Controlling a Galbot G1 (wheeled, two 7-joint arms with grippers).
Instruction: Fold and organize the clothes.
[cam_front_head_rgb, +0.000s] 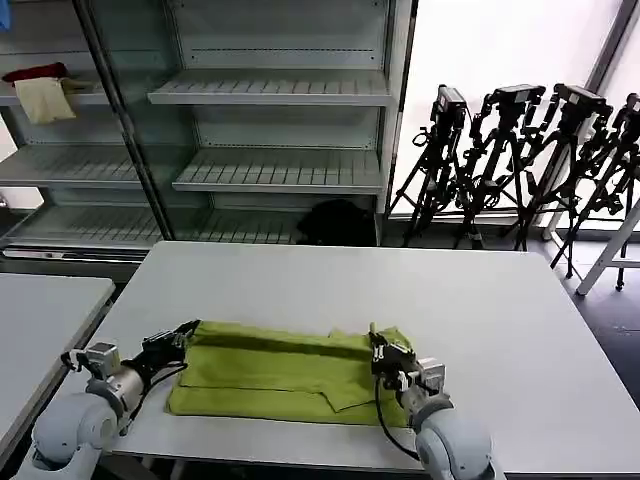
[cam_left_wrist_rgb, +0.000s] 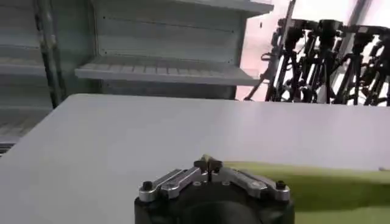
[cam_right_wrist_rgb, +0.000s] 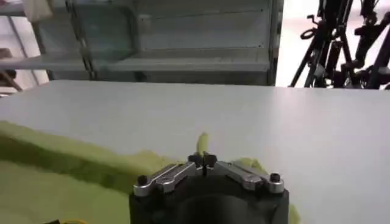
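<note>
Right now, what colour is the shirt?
The shirt is lime yellow-green, clearest in the head view.

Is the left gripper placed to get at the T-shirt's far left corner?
Probably yes: the left gripper is already at that corner of the T-shirt, shut on its edge, with nothing between.

Left gripper (cam_front_head_rgb: 186, 331) low at near-left, fingers pinched together, apparently on T-shirt (cam_front_head_rgb: 270, 370) edge. Right gripper (cam_front_head_rgb: 377, 343) low at near-right, likewise clamped on fabric.
</note>
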